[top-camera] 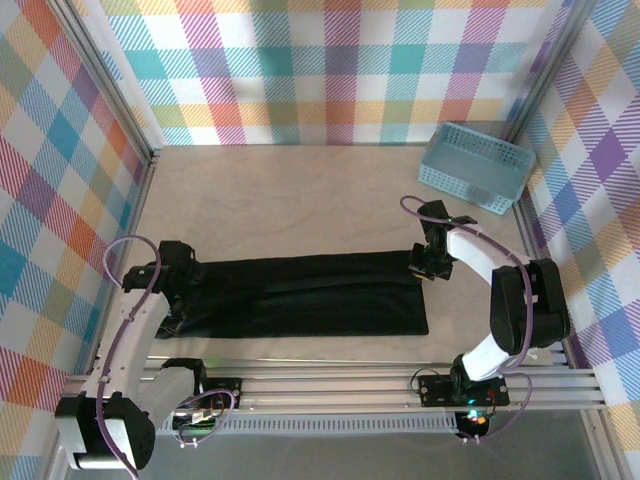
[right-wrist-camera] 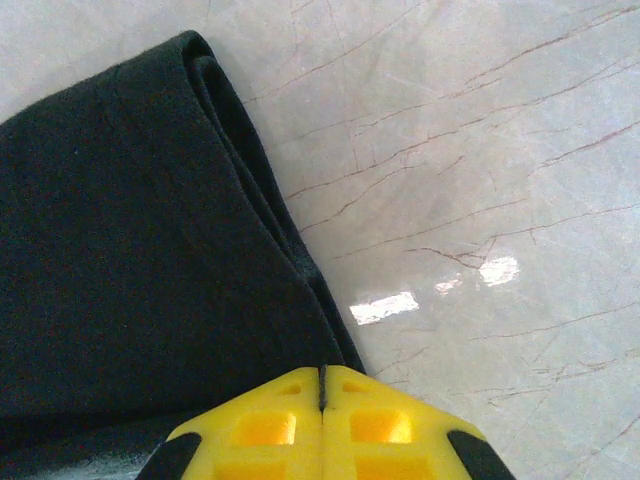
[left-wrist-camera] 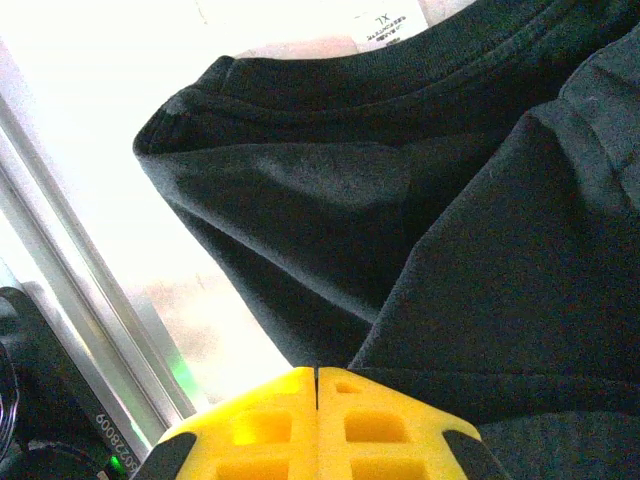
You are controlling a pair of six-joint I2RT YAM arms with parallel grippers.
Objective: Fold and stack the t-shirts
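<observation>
Left gripper (left-wrist-camera: pixel 318 372) and right gripper (right-wrist-camera: pixel 321 368) clamp your shirt (top-camera: pixel 310 295) endwise on the marbled table (top-camera: pixel 300 200), plaid walls (top-camera: pixel 340 70) around; left wrist shows an XL tag (left-wrist-camera: pixel 383 28).

Left wrist cam: I see the gripper (left-wrist-camera: pixel 318 372) with its yellow fingers pressed together and black t-shirt (left-wrist-camera: pixel 480 250) fabric pinched at their tips. The collar carries a white XL label (left-wrist-camera: pixel 383 27). A metal rail (left-wrist-camera: pixel 105 310) borders the bright surface (left-wrist-camera: pixel 70 90).

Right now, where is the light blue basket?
Top view: the basket sits in the far right corner, beyond the right gripper, apart from the black t-shirt.
</observation>
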